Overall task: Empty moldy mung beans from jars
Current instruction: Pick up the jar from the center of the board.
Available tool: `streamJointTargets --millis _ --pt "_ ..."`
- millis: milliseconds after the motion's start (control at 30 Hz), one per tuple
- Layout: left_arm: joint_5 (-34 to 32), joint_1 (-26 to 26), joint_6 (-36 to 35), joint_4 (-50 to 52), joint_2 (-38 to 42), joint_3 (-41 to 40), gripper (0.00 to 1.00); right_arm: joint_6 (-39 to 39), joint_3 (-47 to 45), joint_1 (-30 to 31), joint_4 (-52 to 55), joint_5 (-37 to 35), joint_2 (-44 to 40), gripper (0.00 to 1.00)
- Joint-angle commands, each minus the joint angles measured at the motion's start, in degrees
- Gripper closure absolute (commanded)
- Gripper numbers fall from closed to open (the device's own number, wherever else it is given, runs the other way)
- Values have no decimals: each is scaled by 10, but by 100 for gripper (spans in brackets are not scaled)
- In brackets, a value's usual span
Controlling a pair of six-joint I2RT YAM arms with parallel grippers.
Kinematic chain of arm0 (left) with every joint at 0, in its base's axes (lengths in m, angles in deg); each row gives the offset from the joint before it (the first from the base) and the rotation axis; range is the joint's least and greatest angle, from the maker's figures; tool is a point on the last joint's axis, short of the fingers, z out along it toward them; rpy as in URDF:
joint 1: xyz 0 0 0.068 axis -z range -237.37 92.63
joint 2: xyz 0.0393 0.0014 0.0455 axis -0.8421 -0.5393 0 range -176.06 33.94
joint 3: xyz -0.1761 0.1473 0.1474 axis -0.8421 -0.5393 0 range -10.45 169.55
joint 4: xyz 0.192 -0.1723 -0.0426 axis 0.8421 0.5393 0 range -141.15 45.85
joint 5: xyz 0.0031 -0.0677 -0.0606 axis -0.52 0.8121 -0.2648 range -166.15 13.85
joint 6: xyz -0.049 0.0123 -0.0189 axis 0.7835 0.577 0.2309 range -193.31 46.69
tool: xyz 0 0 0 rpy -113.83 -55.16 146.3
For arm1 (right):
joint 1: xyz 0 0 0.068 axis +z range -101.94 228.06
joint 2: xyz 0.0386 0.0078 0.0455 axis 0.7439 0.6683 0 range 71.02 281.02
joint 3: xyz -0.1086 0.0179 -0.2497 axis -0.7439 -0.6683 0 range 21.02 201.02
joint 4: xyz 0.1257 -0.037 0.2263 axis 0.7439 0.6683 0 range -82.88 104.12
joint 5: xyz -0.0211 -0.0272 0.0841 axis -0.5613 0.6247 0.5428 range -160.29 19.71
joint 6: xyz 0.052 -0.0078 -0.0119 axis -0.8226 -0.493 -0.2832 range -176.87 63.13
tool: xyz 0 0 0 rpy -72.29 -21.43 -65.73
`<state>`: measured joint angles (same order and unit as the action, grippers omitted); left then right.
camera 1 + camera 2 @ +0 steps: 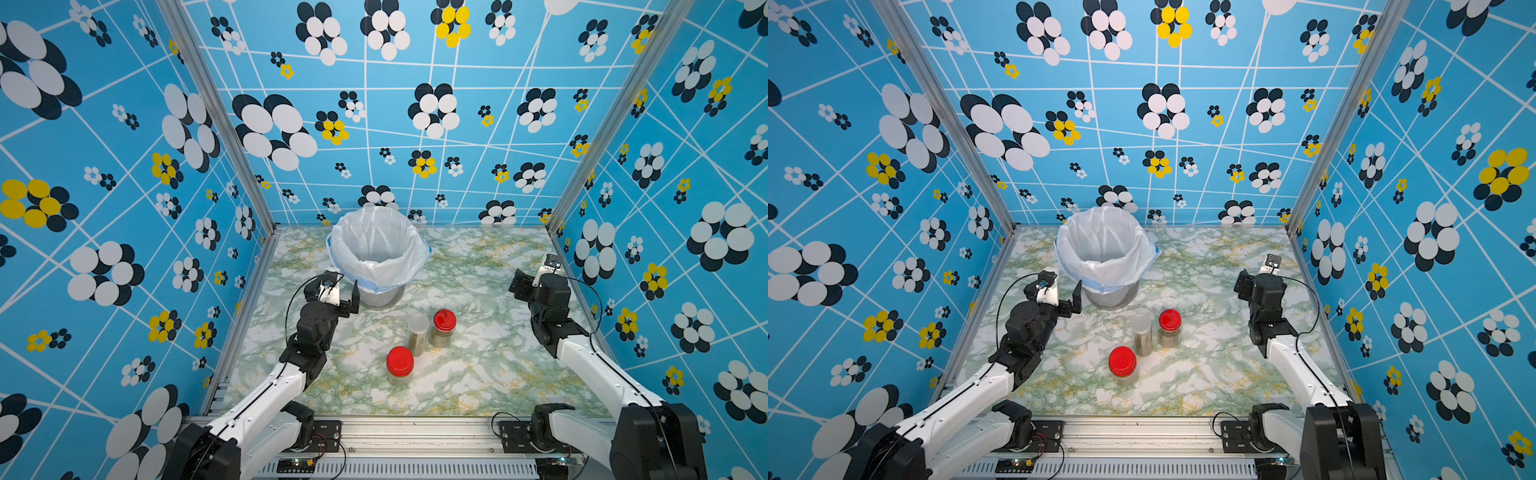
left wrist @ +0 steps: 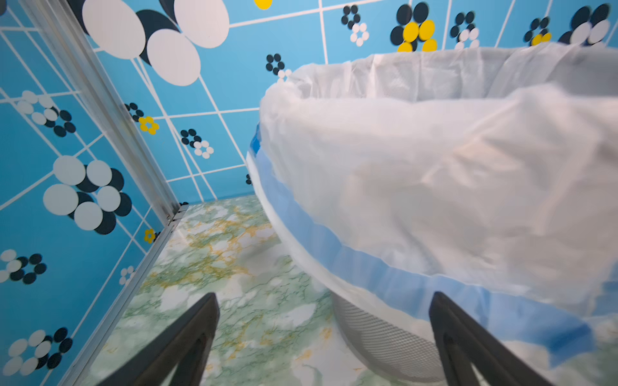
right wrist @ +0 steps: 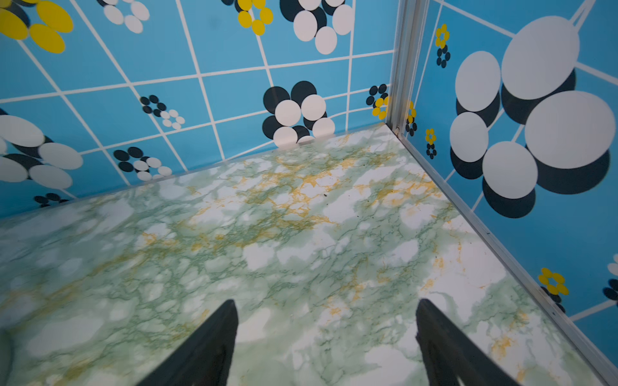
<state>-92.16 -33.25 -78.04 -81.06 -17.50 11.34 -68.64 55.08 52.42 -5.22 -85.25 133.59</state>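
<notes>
Mung beans show as an olive-green mass through the clear walls of three jars standing upright on the counter. The jars sit between the two pairs of jaws and a little back from both, toward the arm bases. None is touched by either pair.

The tall narrow jar stands just beside a shorter jar with a red lid, which is on the side of the right jaws. Another red-lidded jar stands apart from them, farther back from the jaws.

The left jaws stand wide with nothing between them. They point at the bin, which is lined with a white bag and sits right ahead of them. One jaw tip is close to its mesh wall.

The right jaws are parted and empty over bare counter. They are aimed at the far corner, well apart from the jars and the bin.
</notes>
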Motion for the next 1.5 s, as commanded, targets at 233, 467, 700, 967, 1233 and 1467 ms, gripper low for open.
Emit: streamJointTargets --millis 233,467,700,967,1233,1467 --pt "-74 120 10 194 194 -27 1 -14 16 45 205 278 -137 16" --pt "29 154 40 243 216 -13 0 -24 32 79 278 338 -188 16" --pt "80 211 56 257 200 -17 0 -20 52 130 344 350 -192 20" --pt "70 270 70 283 177 6 0 -4 104 272 384 275 -157 23" --pt "36 277 58 258 153 -9 1 -18 165 396 366 222 -82 27" --pt "44 277 71 255 192 -23 1 -23 192 442 340 185 -28 25"
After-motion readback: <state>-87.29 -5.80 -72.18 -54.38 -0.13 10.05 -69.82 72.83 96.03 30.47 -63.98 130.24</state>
